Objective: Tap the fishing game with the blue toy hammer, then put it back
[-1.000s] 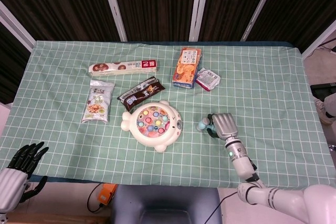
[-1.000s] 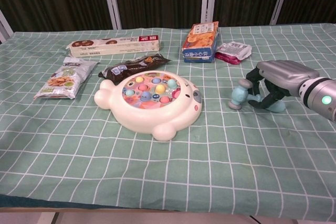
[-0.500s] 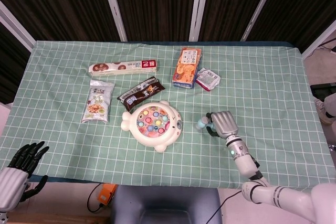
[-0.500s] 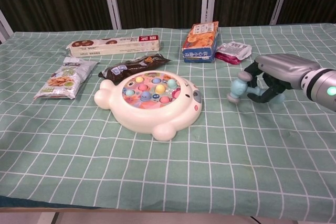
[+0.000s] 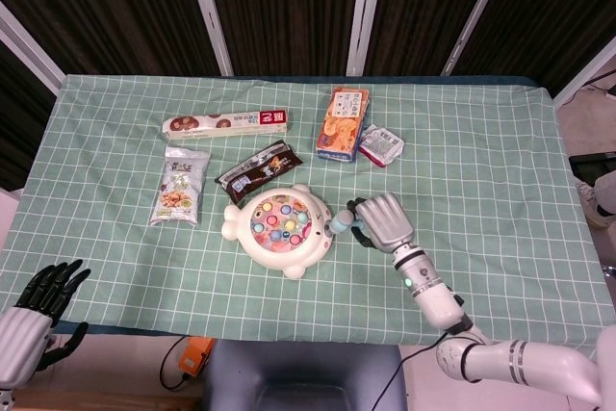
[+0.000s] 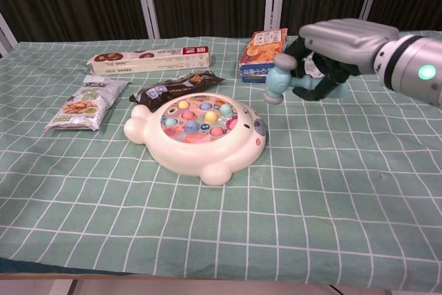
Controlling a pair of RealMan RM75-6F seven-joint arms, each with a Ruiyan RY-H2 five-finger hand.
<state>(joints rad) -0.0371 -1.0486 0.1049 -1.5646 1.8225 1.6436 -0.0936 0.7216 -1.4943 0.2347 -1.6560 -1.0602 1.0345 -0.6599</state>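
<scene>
The cream fish-shaped fishing game (image 5: 278, 230) (image 6: 199, 137), with coloured knobs on its round top, lies mid-table. My right hand (image 5: 381, 221) (image 6: 340, 48) grips the blue toy hammer (image 5: 339, 228) (image 6: 280, 81) by its handle and holds it in the air. The hammer head hangs just right of the game's rim, above the cloth. My left hand (image 5: 34, 310) is off the near left corner of the table, fingers spread, holding nothing; the chest view does not show it.
Behind the game lie a dark snack bar (image 5: 253, 171), a nut packet (image 5: 180, 186), a long biscuit box (image 5: 226, 123), an orange snack box (image 5: 343, 123) and a red-white pouch (image 5: 381, 144). Green checked cloth (image 5: 500, 180) covers the table.
My right hand lifted the blue hammer off the cloth and carried it left toward the fishing game. The left hand stayed in place.
</scene>
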